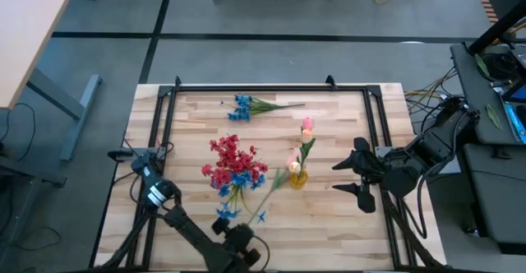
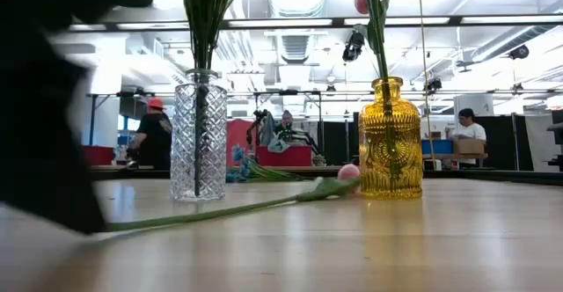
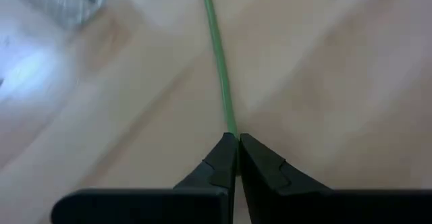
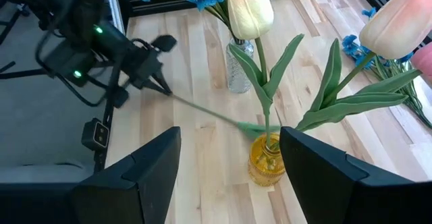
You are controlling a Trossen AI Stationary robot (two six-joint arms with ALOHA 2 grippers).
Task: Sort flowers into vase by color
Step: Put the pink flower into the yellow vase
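Wooden table [image 1: 345, 224], left gripper [image 3: 236, 143] jaws clamping tulip stem [image 3: 219, 62]

place: robotics lab / open workshop hall | evidence: wooden table [image 1: 345, 141] on grey floor; behind it exposed ceiling ducts [image 2: 290, 41], strip lights, people [image 2: 155, 138] at benches

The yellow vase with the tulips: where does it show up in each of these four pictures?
High view: the yellow vase sits right of centre on the table, seen from above.
Low view: it stands right of centre, its stems rising out of frame.
Left wrist view: not in it; only a green stem on wood and part of the clear glass vase.
Right wrist view: low in the picture's middle.
Shared landmark: the clear glass vase, beside it in the low and right wrist views.
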